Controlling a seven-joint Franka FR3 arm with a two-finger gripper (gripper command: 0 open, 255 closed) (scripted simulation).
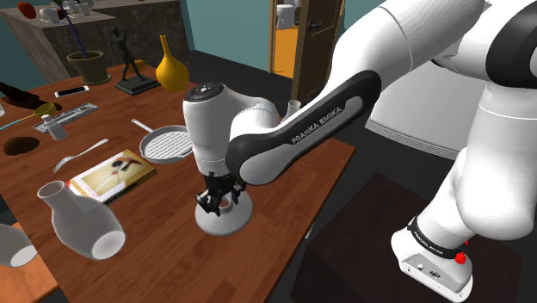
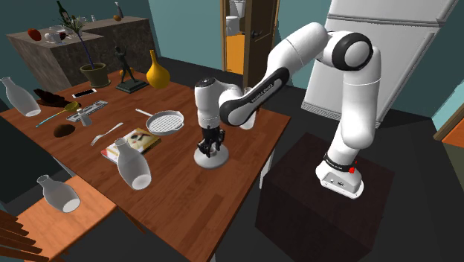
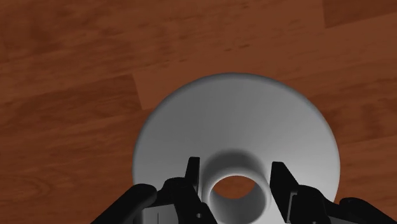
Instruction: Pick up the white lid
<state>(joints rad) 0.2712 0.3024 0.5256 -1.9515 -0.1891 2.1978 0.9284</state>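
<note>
shoulder view: the white lid [image 1: 227, 219] lies on the wooden table [image 1: 293, 176] under the gripper [image 1: 215, 200]; a pan [image 1: 168, 144] and a book [image 1: 112, 175] sit near, clear of it. second exterior view: the dark stand [image 2: 297, 193] adjoins the table. wrist view: both fingers [image 3: 193, 170] clasp the lid's hollow knob [image 3: 215, 177].

walls teal [image 2: 186, 22] | floor dark [image 2: 416, 231] | table wooden [image 2: 186, 201] | doorway orange-lit [image 2: 236, 56]
</note>
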